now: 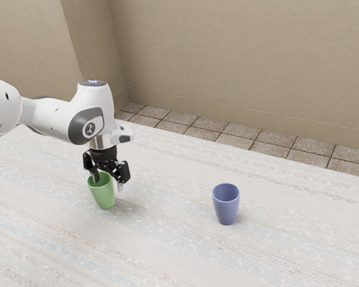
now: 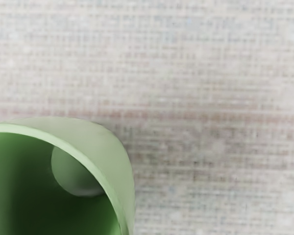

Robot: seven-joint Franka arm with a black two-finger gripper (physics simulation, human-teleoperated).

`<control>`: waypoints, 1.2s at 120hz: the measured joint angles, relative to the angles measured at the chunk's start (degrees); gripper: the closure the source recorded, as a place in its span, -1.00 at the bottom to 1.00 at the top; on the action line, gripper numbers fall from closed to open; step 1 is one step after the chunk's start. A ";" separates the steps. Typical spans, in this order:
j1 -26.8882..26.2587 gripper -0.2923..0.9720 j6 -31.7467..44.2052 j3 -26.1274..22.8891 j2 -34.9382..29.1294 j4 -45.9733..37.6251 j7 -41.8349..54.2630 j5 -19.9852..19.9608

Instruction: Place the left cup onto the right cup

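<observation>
**While the green cup stands upright under your hand, the grip is not yet made**

Because the whole move turns on that cup, start there. The green cup (image 1: 102,194) stands on its base on the table (image 1: 167,257), towards the exterior view's left. Its long axis is vertical and its mouth faces straight up. In the wrist view you look down into that mouth: the pale rim (image 2: 95,147) curves just under the hand, with the inner floor visible below it.

Your gripper (image 1: 107,178) sits directly above the cup, pointing down along the same vertical axis. Its jaws stand apart, roughly a cup's width. One finger (image 1: 95,175) dips inside the mouth, and the other (image 1: 120,179) hangs outside the wall on the side facing the exterior view's right. So the wall on that side lies between them, but they do not look to be pinching it from both sides. Treat the gripper as wide and holding nothing.

Further out, the blue cup (image 1: 226,203) stands well apart towards the exterior view's right, on the same table. It is also upright with its mouth open to the top, and no other object lies on the table between the two cups.

My judgement is that the next step is yours to close on the wall. After that comes a straight lift, and the carry runs towards the exterior view's right. Keep the green cup's axis vertical so its base meets the blue rim squarely. A tilted cup held by one wall may swing or slip.
</observation>
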 joint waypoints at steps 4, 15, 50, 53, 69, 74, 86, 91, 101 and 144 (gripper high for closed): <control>-0.03 -0.54 0.18 0.00 0.14 0.01 0.00 0.00; -0.05 -0.54 0.63 0.00 0.48 0.02 0.00 0.00; -0.09 -0.54 1.79 0.00 1.38 -0.13 -0.06 0.00; -0.09 -0.54 1.89 0.00 1.49 -0.16 -0.07 0.00; -0.09 -0.54 2.30 0.00 2.11 -0.23 -0.12 0.00; -0.07 -0.54 2.39 0.00 2.31 -0.23 -0.14 0.00; -0.01 -0.54 2.52 0.00 2.56 -0.31 -0.17 0.00; 0.00 -0.54 2.56 0.00 2.62 -0.32 -0.18 0.00; -0.02 -0.54 2.62 0.00 2.97 -0.32 -0.21 0.00; -0.05 0.18 2.75 0.00 3.17 -0.32 -0.53 0.00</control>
